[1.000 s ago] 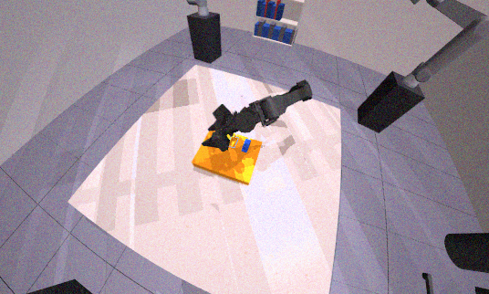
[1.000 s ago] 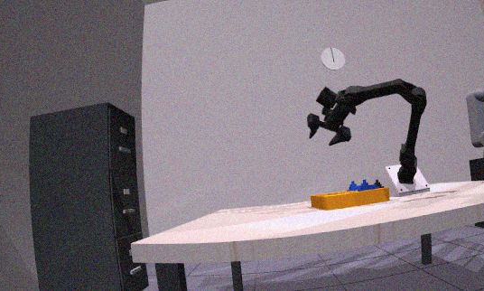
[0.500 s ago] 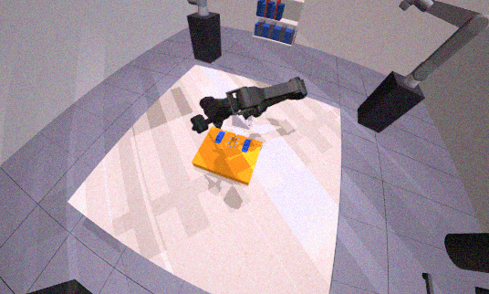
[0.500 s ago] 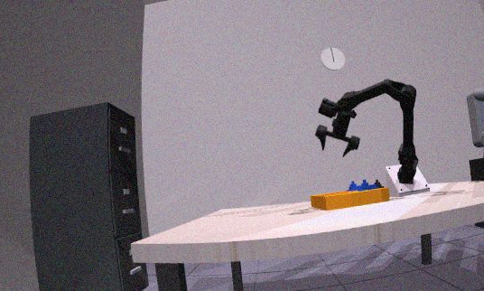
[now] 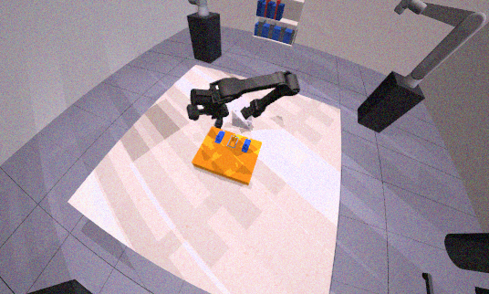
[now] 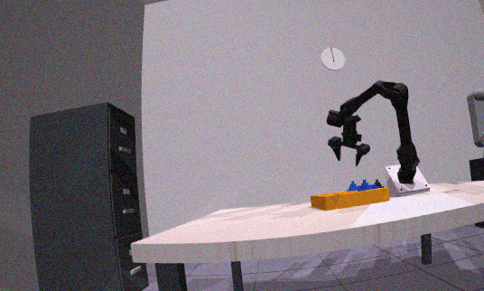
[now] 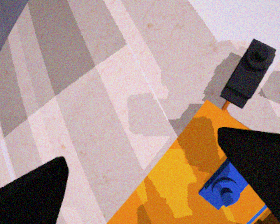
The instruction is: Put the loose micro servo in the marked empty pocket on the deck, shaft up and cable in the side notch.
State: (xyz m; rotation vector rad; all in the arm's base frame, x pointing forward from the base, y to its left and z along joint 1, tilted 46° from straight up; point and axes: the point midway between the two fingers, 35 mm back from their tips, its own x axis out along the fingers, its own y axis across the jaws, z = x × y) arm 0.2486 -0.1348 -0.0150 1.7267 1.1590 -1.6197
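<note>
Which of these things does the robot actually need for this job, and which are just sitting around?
Needed:
gripper, open and empty
black micro servo, lying beside the deck
orange deck
marked pocket

Just around:
blue servos already seated
filing cabinet
wall clock
grey arm

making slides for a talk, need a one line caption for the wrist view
Open gripper hovering over the orange deck, with the loose black micro servo lying on the table just beyond the deck's edge.

Black arm [image 6: 401, 118] bent at elbow, wrist turned down, gripper [image 6: 349, 154] wide open, holding nothing
</note>
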